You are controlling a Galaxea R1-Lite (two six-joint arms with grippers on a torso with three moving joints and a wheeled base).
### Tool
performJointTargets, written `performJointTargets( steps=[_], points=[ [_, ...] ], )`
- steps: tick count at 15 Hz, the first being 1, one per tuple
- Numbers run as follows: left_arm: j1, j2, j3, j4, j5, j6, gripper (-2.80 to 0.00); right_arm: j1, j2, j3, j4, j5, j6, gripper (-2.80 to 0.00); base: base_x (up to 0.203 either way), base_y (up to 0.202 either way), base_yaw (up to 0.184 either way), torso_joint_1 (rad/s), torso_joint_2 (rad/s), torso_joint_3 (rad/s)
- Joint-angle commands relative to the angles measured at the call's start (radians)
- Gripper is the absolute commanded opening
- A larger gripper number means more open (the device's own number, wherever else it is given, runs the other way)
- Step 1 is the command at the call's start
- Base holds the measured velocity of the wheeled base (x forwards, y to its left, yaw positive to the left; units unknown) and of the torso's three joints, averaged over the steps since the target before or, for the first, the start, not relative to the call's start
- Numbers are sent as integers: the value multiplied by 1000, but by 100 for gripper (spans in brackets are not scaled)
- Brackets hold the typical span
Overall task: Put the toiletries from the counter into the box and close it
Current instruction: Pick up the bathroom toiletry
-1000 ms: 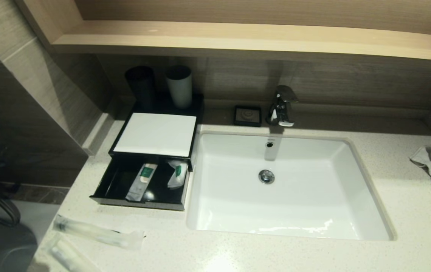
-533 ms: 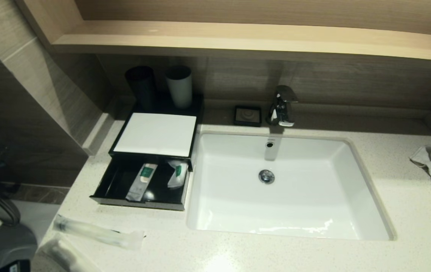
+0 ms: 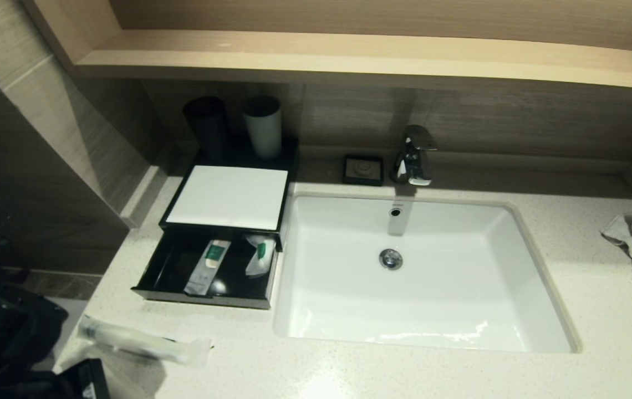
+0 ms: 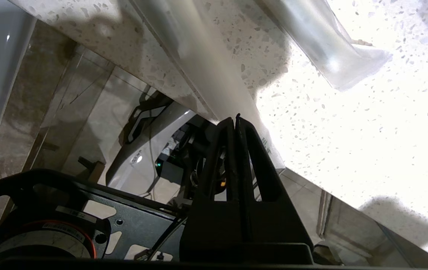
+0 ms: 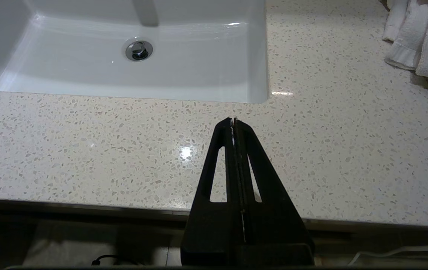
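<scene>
Two packets (image 3: 144,342) wait on my table (image 3: 349,371); my left gripper (image 4: 235,119) has just come down beside them, jaws pressed together, empty.

The left gripper (image 4: 235,119) sat low at the robot's near-left, fingers pressed flat together with nothing between them. The right gripper (image 5: 233,120) was the same deal, fingers closed tight and empty, pointing forward and a bit down, parked on its side.

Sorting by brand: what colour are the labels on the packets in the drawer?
Green, on white packets; head view.
</scene>
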Motion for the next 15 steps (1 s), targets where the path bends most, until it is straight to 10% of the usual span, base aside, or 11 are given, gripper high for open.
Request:
performJointTargets(
  steps=[1, 15],
  points=[
    [-8, 18, 3, 12, 15, -30, -280, 0, 0, 0, 0, 0, 0, -280, 0, 0, 0, 0, 0, 0],
    [-137, 42, -21, 92, 21, -316, -280, 0, 0, 0, 0, 0, 0, -280, 0, 0, 0, 0, 0, 0]
  ],
)
